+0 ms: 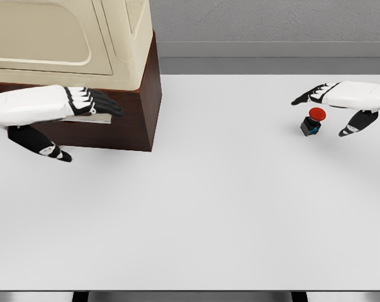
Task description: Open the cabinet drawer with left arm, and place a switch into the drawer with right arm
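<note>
As no writing shows, switch [312, 121] untouched.

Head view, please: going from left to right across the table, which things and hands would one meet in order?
left hand → dark brown cabinet with a cream appliance on top → bare white table → red-button switch → right hand
</note>
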